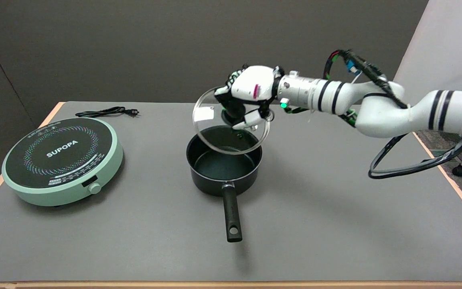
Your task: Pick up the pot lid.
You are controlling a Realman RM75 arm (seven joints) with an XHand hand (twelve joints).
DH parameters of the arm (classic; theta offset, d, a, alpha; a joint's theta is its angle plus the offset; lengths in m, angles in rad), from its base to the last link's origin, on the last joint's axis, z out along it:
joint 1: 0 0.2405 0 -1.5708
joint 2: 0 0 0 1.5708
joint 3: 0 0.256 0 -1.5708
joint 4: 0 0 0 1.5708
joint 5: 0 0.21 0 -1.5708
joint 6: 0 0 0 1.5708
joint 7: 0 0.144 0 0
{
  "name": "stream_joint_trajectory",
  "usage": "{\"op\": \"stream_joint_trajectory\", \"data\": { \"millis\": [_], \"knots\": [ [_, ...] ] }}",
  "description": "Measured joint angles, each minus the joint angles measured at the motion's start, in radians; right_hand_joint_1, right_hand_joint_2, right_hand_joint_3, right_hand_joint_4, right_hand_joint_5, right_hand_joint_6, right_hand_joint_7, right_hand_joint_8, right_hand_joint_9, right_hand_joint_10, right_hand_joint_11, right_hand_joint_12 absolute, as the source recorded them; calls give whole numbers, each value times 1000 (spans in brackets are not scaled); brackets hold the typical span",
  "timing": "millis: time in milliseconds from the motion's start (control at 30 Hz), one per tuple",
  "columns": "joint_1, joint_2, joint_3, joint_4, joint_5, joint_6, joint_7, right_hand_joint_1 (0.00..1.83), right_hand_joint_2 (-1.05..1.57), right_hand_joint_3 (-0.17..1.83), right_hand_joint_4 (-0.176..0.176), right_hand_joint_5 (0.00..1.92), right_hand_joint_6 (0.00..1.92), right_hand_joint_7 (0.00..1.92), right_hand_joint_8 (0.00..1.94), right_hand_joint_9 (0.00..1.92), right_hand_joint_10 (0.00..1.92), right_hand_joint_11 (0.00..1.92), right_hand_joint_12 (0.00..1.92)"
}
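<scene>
The round glass pot lid, metal-rimmed, is being held tilted in the air above the black, long-handled saucepan, nothing being seen inside it, its knob being grasped by the right hand.

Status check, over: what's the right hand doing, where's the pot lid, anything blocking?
Right hand grips pot lid by its knob. Lid in the air, tilted, clear of the pot. Nothing in the way; induction cooker sits apart at left.
</scene>
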Motion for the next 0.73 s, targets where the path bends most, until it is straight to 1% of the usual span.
{"op": "stream_joint_trajectory", "data": {
  "millis": [133,267,433,567,667,733],
  "knots": [
    [20,37,13,-4,-4,-13,-2,1349,788,884,176,488,1700,827,1559,733,1872,582,1399],
    [26,76,49,-5,-15,-21,-3,1358,751,927,176,510,1696,857,1536,772,1864,635,1341],
    [-6,131,143,0,-28,-31,-4,1364,726,953,176,532,1691,879,1519,805,1866,667,1291],
    [-75,171,264,5,-36,-42,-4,1366,719,959,176,541,1691,886,1511,822,1858,677,1278],
    [-152,198,367,8,-40,-52,-5,1367,717,957,176,546,1690,890,1503,831,1851,683,1271],
    [-223,218,460,9,-43,-62,-5,1367,715,959,176,548,1691,892,1501,832,1851,687,1268]
  ]
}}
